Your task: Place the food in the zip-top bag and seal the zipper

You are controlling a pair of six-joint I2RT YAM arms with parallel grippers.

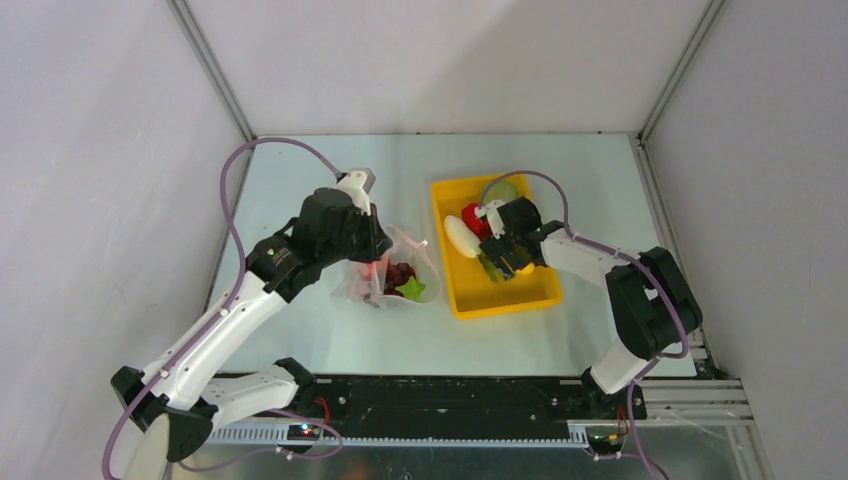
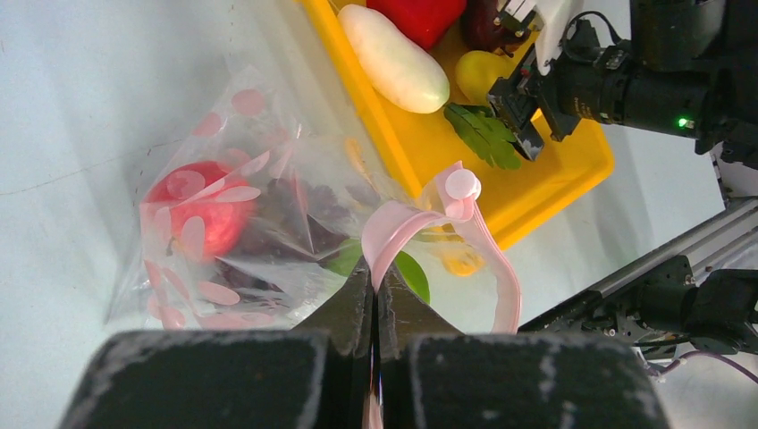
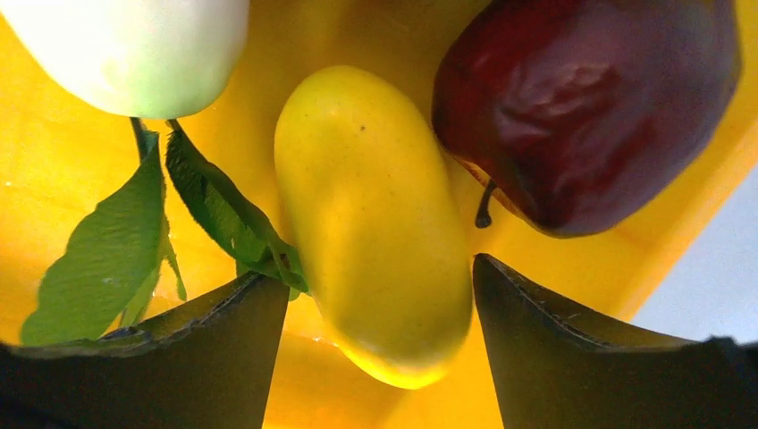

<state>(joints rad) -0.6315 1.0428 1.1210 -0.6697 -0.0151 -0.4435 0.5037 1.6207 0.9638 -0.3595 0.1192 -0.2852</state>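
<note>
- The left gripper (image 2: 375, 290) is pinched tight on the pink zipper (image 2: 393, 231) of the zip-top bag (image 2: 268, 143), and the strip arches up from its fingers. The right gripper (image 3: 368, 271) stands wide apart astride the yellow piece (image 3: 375, 179), with a sliver of gap at one finger, so no firm grip shows.
- The bag lies on the table (image 1: 420, 160) just left of the yellow tray (image 1: 500, 305), its corner close to the tray's left wall (the yellow shows through the clear plastic). Bare table stretches behind both and in front of them.
- White walls (image 1: 100, 150) close in the table on the left, right and far sides.
- The right gripper is crowded inside the tray. A dark red fruit (image 3: 590, 107) lies against the yellow piece on one side. The white radish (image 3: 134, 45) and its green leaves (image 3: 107, 259) lie on the other.
- In the bag are a red apple (image 2: 197, 210), dark grapes (image 2: 286, 219) and a green piece (image 2: 413, 275).
- The tray also holds the red pepper (image 2: 420, 13), beside the radish.
</note>
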